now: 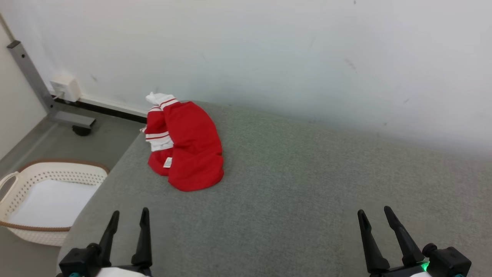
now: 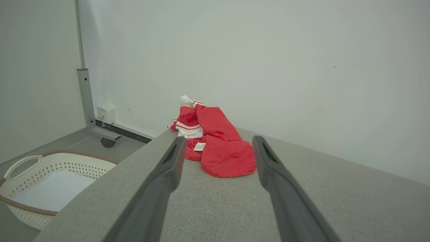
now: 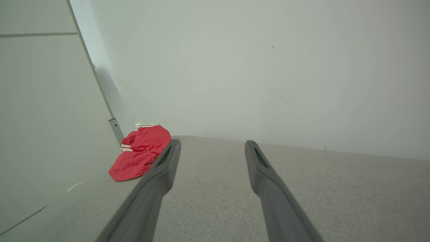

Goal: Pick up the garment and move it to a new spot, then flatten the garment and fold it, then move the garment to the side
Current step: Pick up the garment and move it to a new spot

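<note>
Where the scene is closed off at the back, a pale wall (image 1: 307,57) is recorded, faintly scuffed, its top cut off by the frame. Against it lies a grey fabric-covered surface (image 1: 292,200). Its left edge is rounded, and its right and near parts run out of the picture.

On the floor to the left of the surface a white perforated basket (image 1: 65,166) with a brown rim is noted. Its left side is cut off, and its flat white contents cannot be identified.

The garment (image 1: 192,150) is found crumpled in a heap at the far left corner of the surface, near the wall. It is red with white striped trim. Its type cannot be made out, as the cloth is folded over itself and much of it is hidden.

The left gripper (image 1: 130,211) is seen at the lower left and the right gripper (image 1: 373,209) at the lower right. Both are held with fingers apart, with nothing between them, well apart from the garment. Their bodies are cut off by the bottom edge, and contact with the surface cannot be judged. In the left wrist view the garment is framed beyond the two fingertips.

A grey metal post (image 1: 32,77) is noted at the far left, with a dark caster (image 1: 81,130) at its foot. A white box (image 1: 65,87) is mounted low on the wall.

A small white label (image 1: 167,162) is seen on the garment, its print too small to read.
</note>
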